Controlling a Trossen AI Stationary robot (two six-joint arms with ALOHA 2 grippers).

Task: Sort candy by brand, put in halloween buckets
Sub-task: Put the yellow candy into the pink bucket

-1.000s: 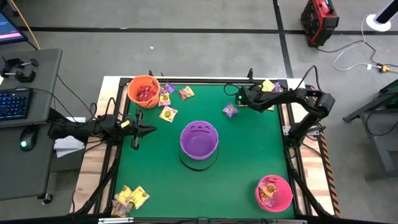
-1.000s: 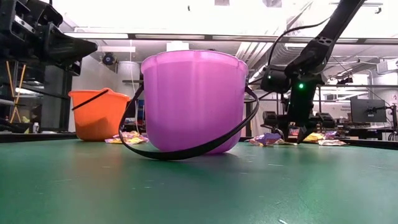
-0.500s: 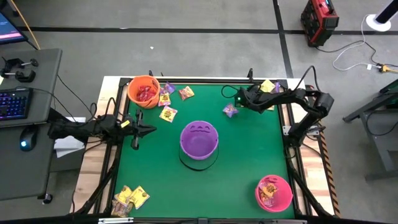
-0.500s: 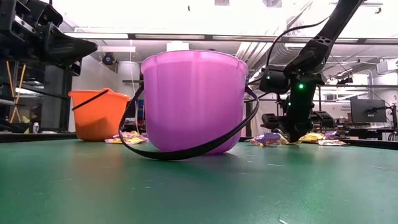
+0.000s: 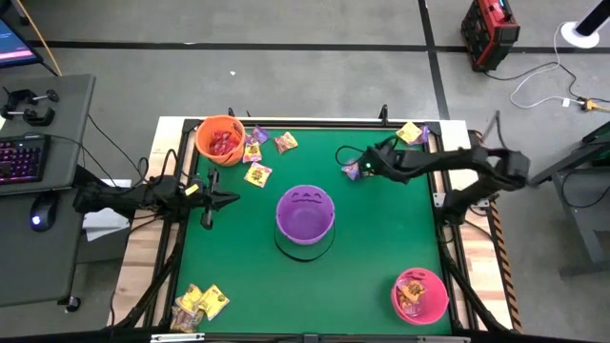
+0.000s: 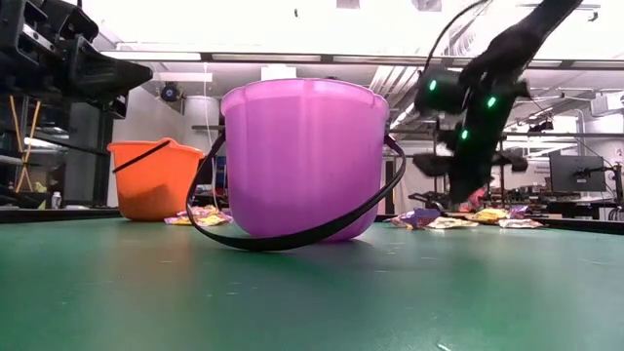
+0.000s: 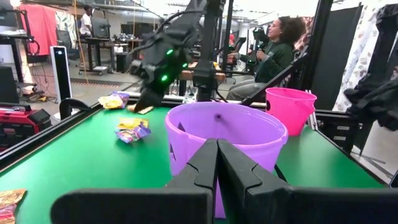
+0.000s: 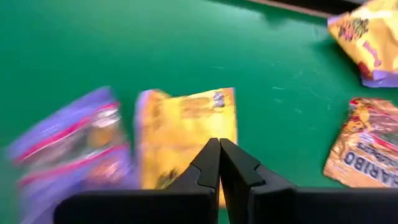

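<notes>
While over the green worktop (image 5: 372,248):
Right pincer (image 5: 355,170): fingers closed empty above small crinkly yellow and purple candy packets (image 8: 186,127).
Left pincer (image 5: 207,198): closed, empty, beside round orange plastic bucket (image 5: 220,139).

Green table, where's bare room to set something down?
Free: the mat between the purple bucket and pink bucket. Crowded: the candy by the orange bucket, and by the right gripper.
</notes>
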